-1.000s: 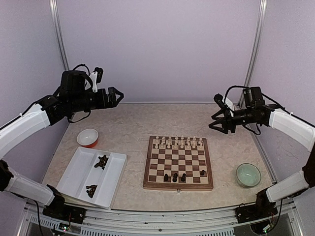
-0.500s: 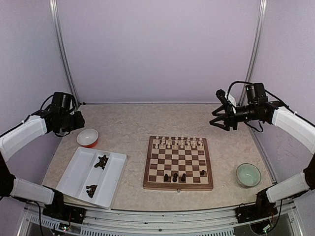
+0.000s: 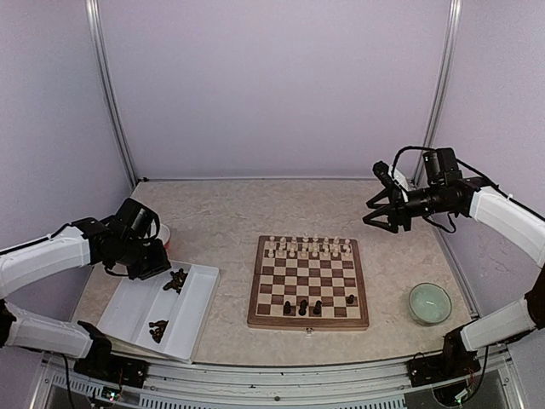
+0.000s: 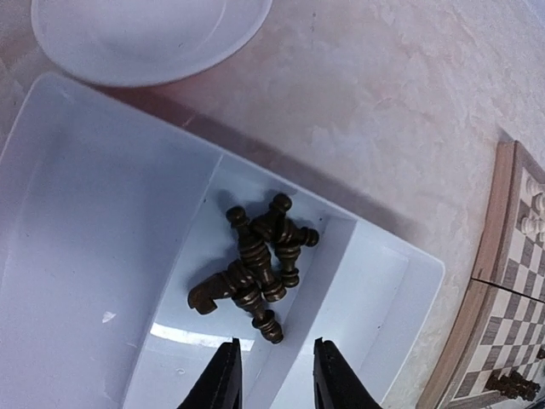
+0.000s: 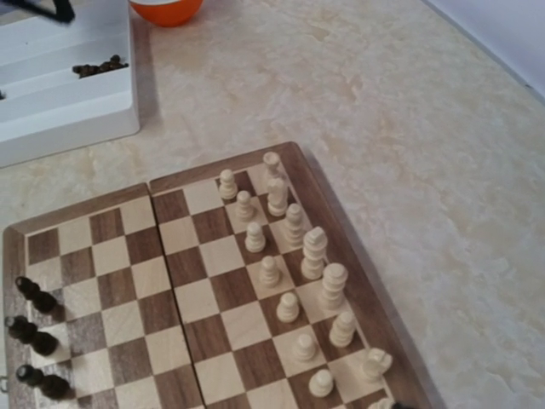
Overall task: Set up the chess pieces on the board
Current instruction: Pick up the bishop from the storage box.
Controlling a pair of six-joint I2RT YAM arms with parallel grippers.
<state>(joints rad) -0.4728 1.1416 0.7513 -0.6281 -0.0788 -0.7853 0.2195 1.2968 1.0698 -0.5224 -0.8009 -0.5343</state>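
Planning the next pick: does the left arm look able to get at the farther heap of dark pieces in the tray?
Probably yes. The left gripper hovers over the white tray, jaws apart and empty, with the heap of dark chess pieces uncovered just ahead. They lie tangled, though.

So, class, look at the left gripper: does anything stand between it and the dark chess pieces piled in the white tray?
Nothing visible does. The left gripper hangs over the heap of dark chess pieces in the white tray, jaws apart and empty, with only open air between.
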